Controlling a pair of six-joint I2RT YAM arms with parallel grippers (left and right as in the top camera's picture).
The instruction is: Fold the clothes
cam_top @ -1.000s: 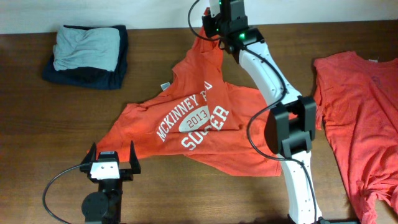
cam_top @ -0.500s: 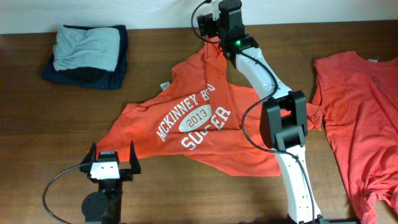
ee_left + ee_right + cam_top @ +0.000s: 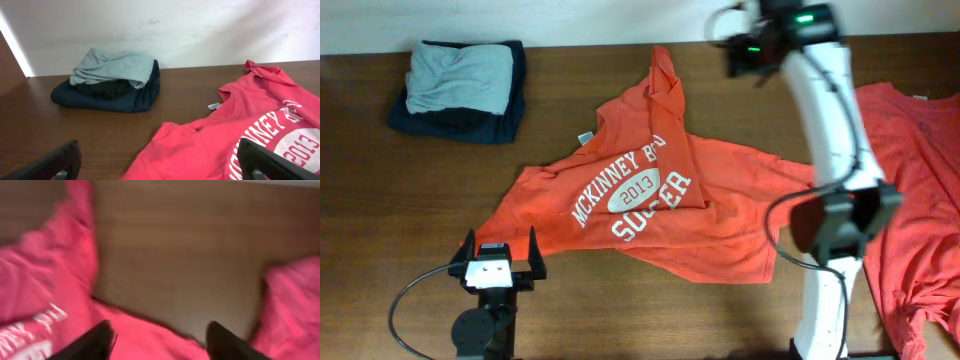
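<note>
Right end effector [image 3: 159, 332] gapes empty at the desk's [image 3: 570, 80] far edge, left end effector [image 3: 157, 150] wide open, empty too. A careless pinch could bunch the rumpled shirt [image 3: 650, 200].

Wooden table [image 3: 380, 200] — lettered orange T-shirt [image 3: 640, 190] centre, second T-shirt [image 3: 920, 180] right — folded pile [image 3: 460, 85] left.

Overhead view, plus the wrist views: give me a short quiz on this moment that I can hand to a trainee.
1. True or false: the lettered T-shirt already lies neatly folded.
2. Where is the folded dark-and-grey pile? A far left; B far right; C under the right arm.
3. Fill in: the right gripper has its jaws ___, with nothing between them.
Key: 1 false; 2 A; 3 open.
</note>
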